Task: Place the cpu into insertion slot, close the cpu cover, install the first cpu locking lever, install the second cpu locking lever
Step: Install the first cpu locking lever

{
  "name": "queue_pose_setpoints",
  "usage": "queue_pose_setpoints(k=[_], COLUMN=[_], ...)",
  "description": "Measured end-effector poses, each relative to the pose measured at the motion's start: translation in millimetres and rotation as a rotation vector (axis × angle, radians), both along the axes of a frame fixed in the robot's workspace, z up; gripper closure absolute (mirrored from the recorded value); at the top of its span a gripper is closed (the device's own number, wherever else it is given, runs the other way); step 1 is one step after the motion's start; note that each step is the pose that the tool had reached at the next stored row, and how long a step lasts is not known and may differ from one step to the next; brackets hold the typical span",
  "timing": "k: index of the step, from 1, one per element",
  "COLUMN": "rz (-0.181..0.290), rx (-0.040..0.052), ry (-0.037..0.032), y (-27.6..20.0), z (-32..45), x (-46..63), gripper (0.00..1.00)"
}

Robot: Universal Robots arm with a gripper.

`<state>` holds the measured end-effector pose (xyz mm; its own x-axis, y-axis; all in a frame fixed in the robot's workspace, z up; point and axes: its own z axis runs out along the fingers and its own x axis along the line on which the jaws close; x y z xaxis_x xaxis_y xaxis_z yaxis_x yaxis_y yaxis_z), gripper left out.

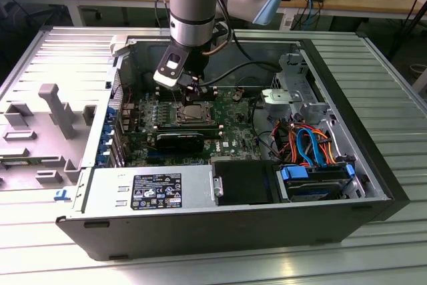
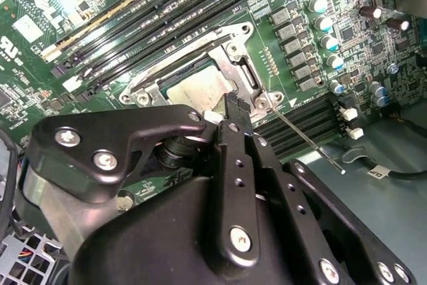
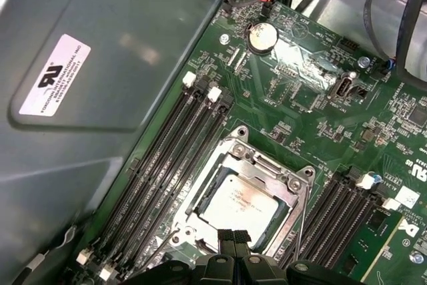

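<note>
The arm stood over the open computer case, which lay on the ribbed metal table. In the exterior view its claw hung just above the insertion slot on the green board. In the first wrist view the cpu lay flat in that slot, silvery top up. The cpu cover lay down around it as a silver frame, the chip showing through its window. The claw was pressed together with nothing seen between its tips, poised at the slot's edge just over the frame; whether it touched the metal could not be told. In the second wrist view the slot's screwed rim sat beside the long memory slots. A thin wire lever ran out from the slot's corner across the neighbouring slots to a hooked end, apparently not tucked under its catch. Placing and covering looked done, so the first locking lever seemed to be the step in hand. That work would call for the closed tips to bear on the thin wire without slipping off. It would also mean pushing down and sideways until the hook passed under its tab, clear of the cover and the capacitors nearby.
</note>
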<state>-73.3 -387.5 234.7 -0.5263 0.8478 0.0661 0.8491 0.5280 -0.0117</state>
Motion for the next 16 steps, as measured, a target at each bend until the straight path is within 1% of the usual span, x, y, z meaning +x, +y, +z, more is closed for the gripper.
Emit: queue_pose_setpoints(k=[16], rz=[0.054], rx=[-0.0001], ry=[0.0], y=[0.0], z=[0.0], x=[0.0], gripper=[0.89])
